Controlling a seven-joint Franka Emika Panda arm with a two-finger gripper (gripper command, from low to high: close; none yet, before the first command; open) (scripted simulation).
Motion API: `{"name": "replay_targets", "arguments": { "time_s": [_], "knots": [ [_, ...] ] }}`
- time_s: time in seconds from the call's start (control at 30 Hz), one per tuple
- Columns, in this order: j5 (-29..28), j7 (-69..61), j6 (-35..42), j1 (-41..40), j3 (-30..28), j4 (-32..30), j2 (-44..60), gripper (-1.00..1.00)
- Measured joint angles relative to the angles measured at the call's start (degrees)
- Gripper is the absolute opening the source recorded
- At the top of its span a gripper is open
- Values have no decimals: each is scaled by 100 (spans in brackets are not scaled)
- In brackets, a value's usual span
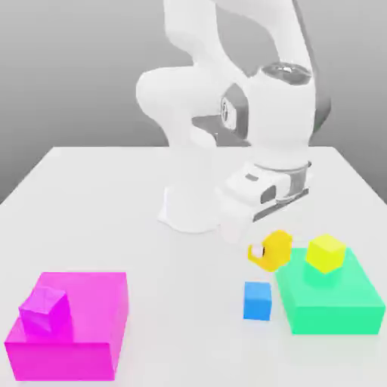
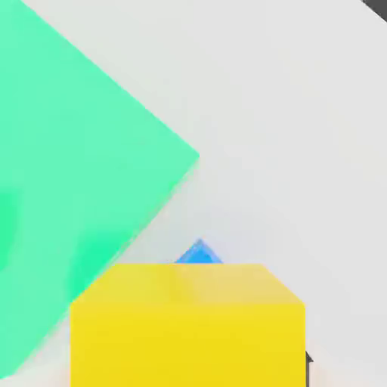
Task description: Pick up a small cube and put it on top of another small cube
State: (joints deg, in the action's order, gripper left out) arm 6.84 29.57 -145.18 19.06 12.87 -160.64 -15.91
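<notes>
Gripping small cube (image 1: 276, 249) in tool (image 1: 264, 252), tilted, above blue cube (image 1: 258, 299).

The hand (image 1: 266, 253) grips the golden cube (image 1: 277, 249) (lifted) above the blue cube (image 1: 258, 300).

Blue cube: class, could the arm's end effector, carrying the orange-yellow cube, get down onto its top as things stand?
Probably yes. The blue cube stands alone on the table, its top bare. The green block sits close beside it, and the end effector holds the orange-yellow cube just above.
</notes>
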Motion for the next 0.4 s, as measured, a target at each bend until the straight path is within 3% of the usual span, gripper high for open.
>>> {"name": "replay_targets", "arguments": {
  "time_s": [0.1, 0.27, 0.3, 0.4],
  "knots": [
    [231, 687, 475, 463, 473, 186, -298, -100],
    [60, 1043, -416, 414, 769, 59, 478, -100],
    [20, 1078, -575, 401, 788, 32, 611, 100],
    [20, 1078, -575, 401, 788, 32, 611, 100]
  ]
}}
